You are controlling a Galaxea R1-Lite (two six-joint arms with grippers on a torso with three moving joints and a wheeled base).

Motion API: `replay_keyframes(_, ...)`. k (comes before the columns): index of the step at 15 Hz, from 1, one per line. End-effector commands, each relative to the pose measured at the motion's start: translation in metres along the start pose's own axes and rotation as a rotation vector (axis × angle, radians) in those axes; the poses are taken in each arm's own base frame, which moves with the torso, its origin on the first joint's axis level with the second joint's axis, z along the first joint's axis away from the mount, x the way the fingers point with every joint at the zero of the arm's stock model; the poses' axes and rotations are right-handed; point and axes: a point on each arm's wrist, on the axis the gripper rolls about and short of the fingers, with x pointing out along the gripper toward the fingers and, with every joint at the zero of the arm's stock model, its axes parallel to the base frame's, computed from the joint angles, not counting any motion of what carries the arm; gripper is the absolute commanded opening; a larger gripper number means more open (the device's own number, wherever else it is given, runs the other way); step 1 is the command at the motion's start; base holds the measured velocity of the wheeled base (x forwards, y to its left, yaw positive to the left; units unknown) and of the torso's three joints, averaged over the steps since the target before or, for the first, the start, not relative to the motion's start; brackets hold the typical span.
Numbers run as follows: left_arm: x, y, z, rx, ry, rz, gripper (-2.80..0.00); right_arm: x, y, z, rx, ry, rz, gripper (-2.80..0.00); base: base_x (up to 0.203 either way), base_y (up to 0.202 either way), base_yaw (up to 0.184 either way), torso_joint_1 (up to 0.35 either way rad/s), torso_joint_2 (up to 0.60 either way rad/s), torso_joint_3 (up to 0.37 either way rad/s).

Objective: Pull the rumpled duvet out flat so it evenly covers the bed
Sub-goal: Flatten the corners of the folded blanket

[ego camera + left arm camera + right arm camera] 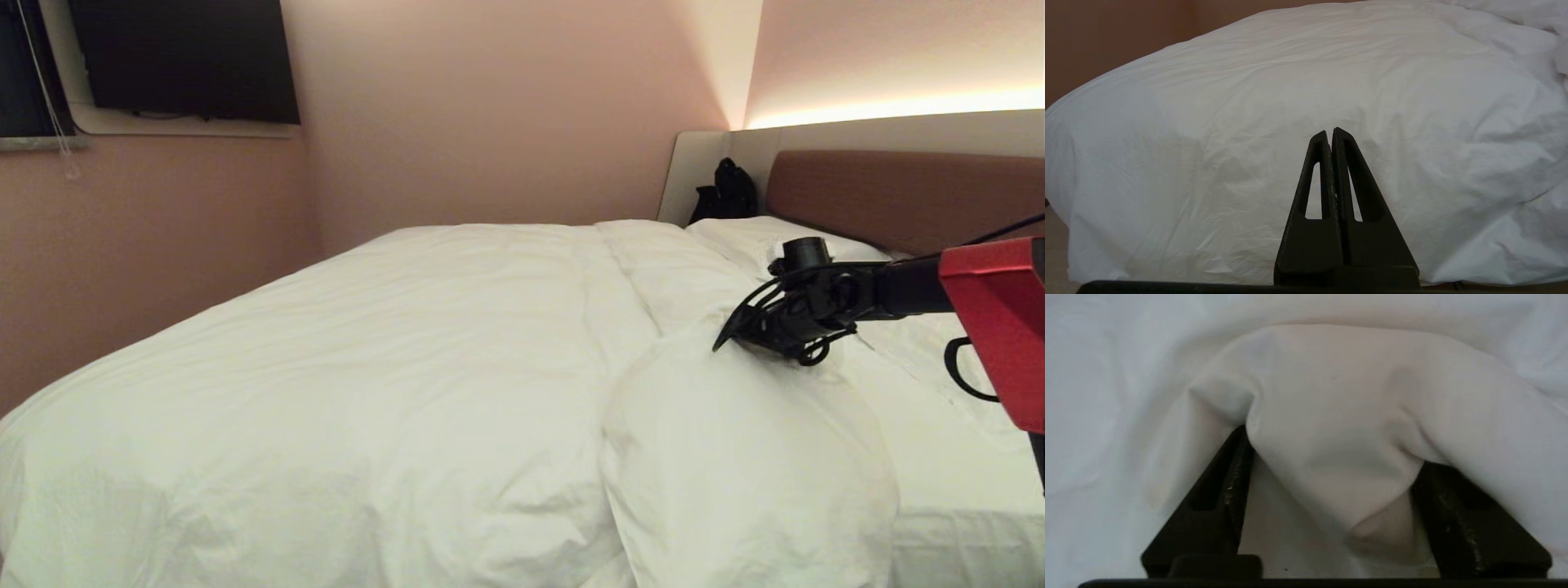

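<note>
Head view first: one bed (971,531) fills the room's corner, its brown padded headboard (898,196) set in pale grey panels on the right, and one puffy white duvet (367,367) lies over most of the mattress, smooth on the far side but bunched into a fat rounded fold near the right-hand edge. Two flat white pillows show by the headboard, one pillow (767,237) at the far side and a second pillow (922,343) nearer, partly under the arm. One dark bag (725,193) sits in the corner behind the pillows, and one black wall screen (184,57) hangs at the upper left. A single arm is in sight here, the right one with its red casing, reaching across so that the right gripper (739,327) rests at the top of the bunched fold. Left wrist view: the left gripper (1331,136) hangs low beside the bed facing the duvet's draped side, well apart from the cloth, its two fingers (1316,171) pressed flat together with nothing between them. Right wrist view: the right gripper's two fingers (1231,477) stand spread wide, and a thick lobe of the duvet sags down into the gap between them, lying against the inner faces of both fingers; whether they press it at all I cannot tell.
</note>
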Motion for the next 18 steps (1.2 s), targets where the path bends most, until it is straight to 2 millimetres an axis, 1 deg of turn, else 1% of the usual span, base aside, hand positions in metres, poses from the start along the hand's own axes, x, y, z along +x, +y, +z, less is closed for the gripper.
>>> replay_keyframes(1,0.000,0.000,0.000,0.000,0.001,0.001,-2.80,-0.056,0.007,0.020,0.004,-0.049,0.054,0.00,0.000,0.000,0.000,0.000,0.00,0.000)
replay_keyframes(2,0.000,0.000,0.000,0.000,0.001,0.001,-2.80,-0.075,0.009,0.021,0.000,-0.038,0.060,0.00,0.000,0.000,0.000,0.000,0.00,0.000)
replay_keyframes(4,0.000,0.000,0.000,0.000,0.001,0.001,-2.80,-0.096,0.012,0.020,-0.010,-0.004,0.057,0.00,0.000,0.000,0.000,0.000,0.00,0.000)
replay_keyframes(5,0.000,0.000,0.000,0.000,0.001,0.001,-2.80,-0.103,0.012,0.018,-0.016,0.015,0.052,0.00,0.000,0.000,0.000,0.000,0.00,0.000)
replay_keyframes(6,0.000,0.000,0.000,0.000,0.001,0.001,-2.80,-0.115,0.013,0.017,-0.022,0.032,0.047,0.00,0.000,0.000,0.000,0.000,0.00,0.000)
replay_keyframes(7,0.000,0.000,0.000,0.000,0.001,0.001,-2.80,-0.132,0.013,0.016,-0.032,0.052,0.043,0.00,0.000,0.000,0.000,0.000,0.00,0.000)
replay_keyframes(8,0.000,0.000,0.000,0.000,0.001,0.001,-2.80,-0.145,0.012,0.013,-0.045,0.085,0.032,0.00,0.000,0.000,0.000,0.000,0.00,0.000)
replay_keyframes(9,0.000,0.000,0.000,0.000,0.001,0.001,-2.80,-0.148,0.013,0.011,-0.052,0.096,0.030,0.00,0.000,0.000,0.000,0.000,0.00,0.000)
replay_keyframes(11,0.000,0.000,0.000,0.000,0.001,0.001,-2.80,-0.171,0.008,0.002,-0.079,0.154,0.010,0.00,0.000,0.000,0.000,0.000,0.00,0.000)
replay_keyframes(13,0.000,0.000,0.000,0.000,0.001,0.001,-2.80,-0.182,0.004,-0.008,-0.111,0.203,-0.005,0.00,0.000,0.000,0.000,0.000,0.00,0.000)
replay_keyframes(14,0.000,0.000,0.000,0.000,0.001,0.001,-2.80,-0.191,0.001,-0.016,-0.128,0.226,-0.011,0.00,0.000,0.000,0.000,0.000,0.00,0.000)
replay_keyframes(16,0.000,0.000,0.000,0.000,0.001,0.001,-2.80,-0.196,-0.008,-0.036,-0.154,0.296,-0.032,0.00,0.000,0.000,0.000,0.000,0.00,0.000)
replay_keyframes(17,0.000,0.000,0.000,0.000,0.001,0.001,-2.80,-0.196,-0.012,-0.045,-0.159,0.330,-0.037,-2.80,0.000,0.000,0.000,0.000,0.00,0.000)
replay_keyframes(18,0.000,0.000,0.000,0.000,0.001,0.001,-2.80,-0.197,-0.015,-0.052,-0.159,0.360,-0.030,-2.80,0.000,0.000,0.000,0.000,0.00,0.000)
